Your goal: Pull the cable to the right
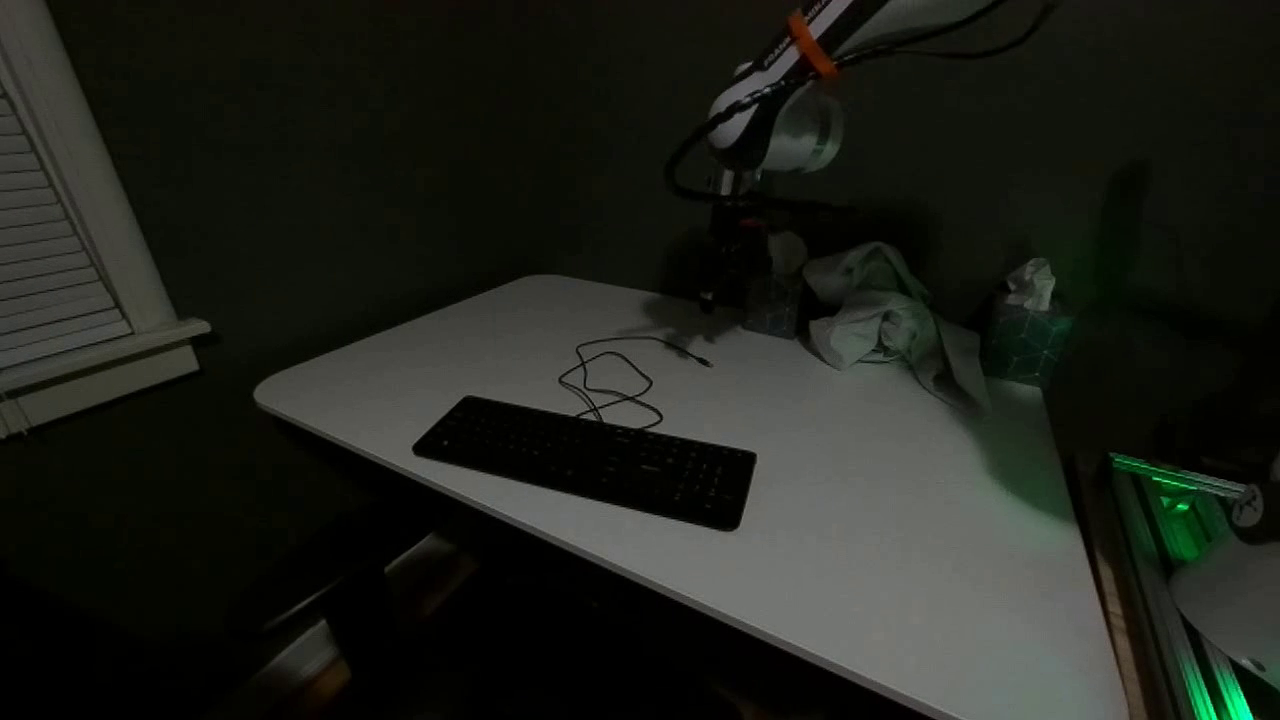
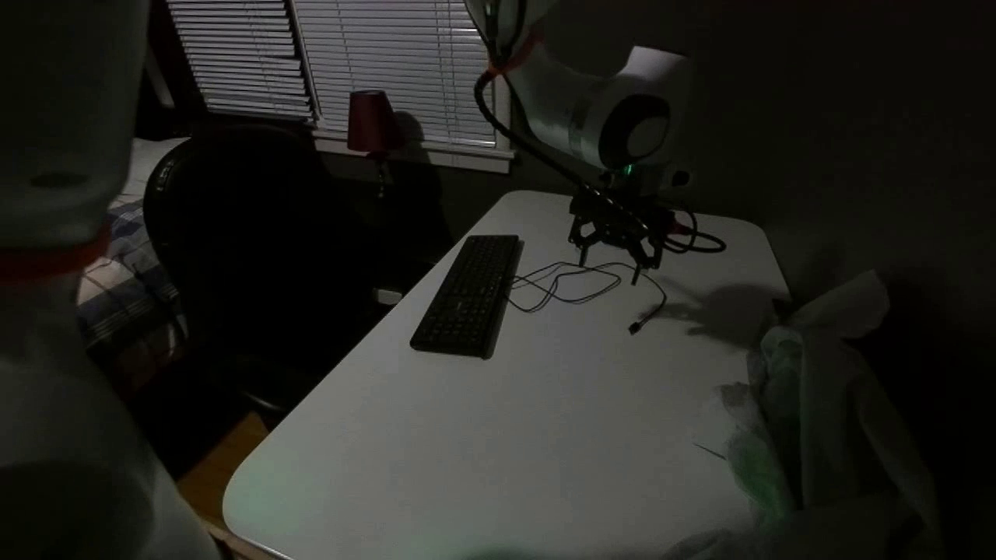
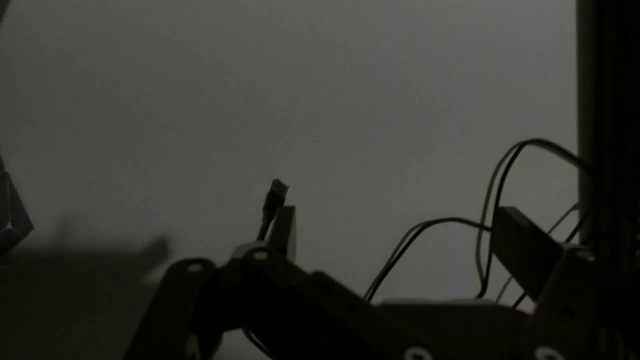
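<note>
Hovering at the upper right of the frame in an exterior view, one gripper (image 2: 609,268) is pointing its two fingers (image 3: 287,230) down over one white table (image 1: 870,520). The fingers are standing apart, with a wide gap between their tips; in the wrist view, one is showing just left of centre and the other at the lower right. One robot arm (image 2: 560,101) is bearing the gripper, hanging in from the top edge in both exterior views.

One thin, dark cable (image 1: 650,382) is lying on the table in loose loops, near the centre of the frame in an exterior view. It is running out from the upper long edge of one black keyboard (image 1: 590,462), and its one visible plug (image 1: 706,362) is resting farther right. The plug and the fingers are showing apart from each other in both exterior views.

Two patterned boxes (image 1: 1027,345) are standing in an exterior view, right of centre and at the right, with white tissue (image 1: 1033,283) poking from the one farther right; one crumpled pale bundle (image 1: 885,320) is lying between them in the frame.

In an exterior view, one lamp (image 2: 373,120) with a red shade is standing at the upper left, in front of two window blinds (image 2: 397,70). One dark chair (image 2: 249,233) is filling much of the left side, and plaid fabric (image 2: 117,307) is showing beside it.
</note>
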`<state>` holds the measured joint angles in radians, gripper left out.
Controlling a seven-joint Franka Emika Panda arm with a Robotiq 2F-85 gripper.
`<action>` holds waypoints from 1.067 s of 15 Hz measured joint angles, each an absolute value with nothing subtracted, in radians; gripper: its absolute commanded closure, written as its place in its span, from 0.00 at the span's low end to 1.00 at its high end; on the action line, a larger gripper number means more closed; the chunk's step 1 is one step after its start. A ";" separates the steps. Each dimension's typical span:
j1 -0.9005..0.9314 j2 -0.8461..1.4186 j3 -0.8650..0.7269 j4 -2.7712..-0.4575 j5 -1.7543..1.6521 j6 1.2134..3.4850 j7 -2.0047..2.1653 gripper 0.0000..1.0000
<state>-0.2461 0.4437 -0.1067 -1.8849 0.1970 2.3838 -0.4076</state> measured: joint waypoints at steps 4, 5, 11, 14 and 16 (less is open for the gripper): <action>-0.309 0.584 -0.075 -1.736 0.235 2.413 -0.398 0.00; -0.316 0.611 -0.071 -1.706 0.235 2.413 -0.392 0.00; -0.322 0.646 -0.062 -1.661 0.235 2.413 -0.379 0.00; -0.322 0.646 -0.062 -1.660 0.230 2.413 -0.376 0.00; -0.319 0.658 -0.062 -1.658 0.217 2.417 -0.361 0.00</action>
<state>-0.3189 0.6577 -0.0619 -1.6578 0.2167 2.4172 -0.3611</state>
